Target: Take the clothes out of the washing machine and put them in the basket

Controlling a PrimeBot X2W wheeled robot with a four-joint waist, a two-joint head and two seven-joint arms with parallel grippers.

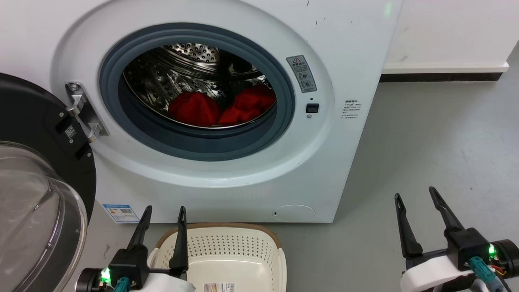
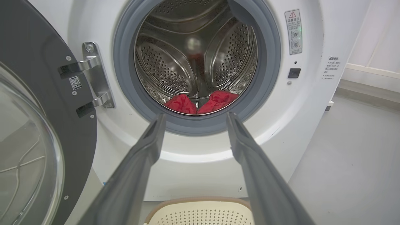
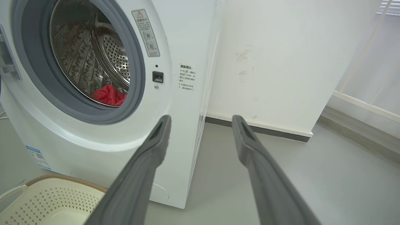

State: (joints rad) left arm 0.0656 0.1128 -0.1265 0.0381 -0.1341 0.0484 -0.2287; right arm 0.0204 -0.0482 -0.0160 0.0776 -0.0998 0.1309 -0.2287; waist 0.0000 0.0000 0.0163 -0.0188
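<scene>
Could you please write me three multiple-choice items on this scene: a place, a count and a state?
1. Where does the cream perforated plastic basket stand?
A. on the floor before the white front-loading washing machine
B. atop that machine
C. on a table

2. How many bright red fabric garments lie in the shiny perforated steel drum?
A. one
B. two
C. four

3. How is the black-rimmed clear domed door?
A. shut
B. missing
C. swung open

Answers: 1 A, it sits on the floor below the washer's front; 2 B, two separate red heaps lie side by side; 3 C, it hangs from its hinge, the drum exposed.
</scene>
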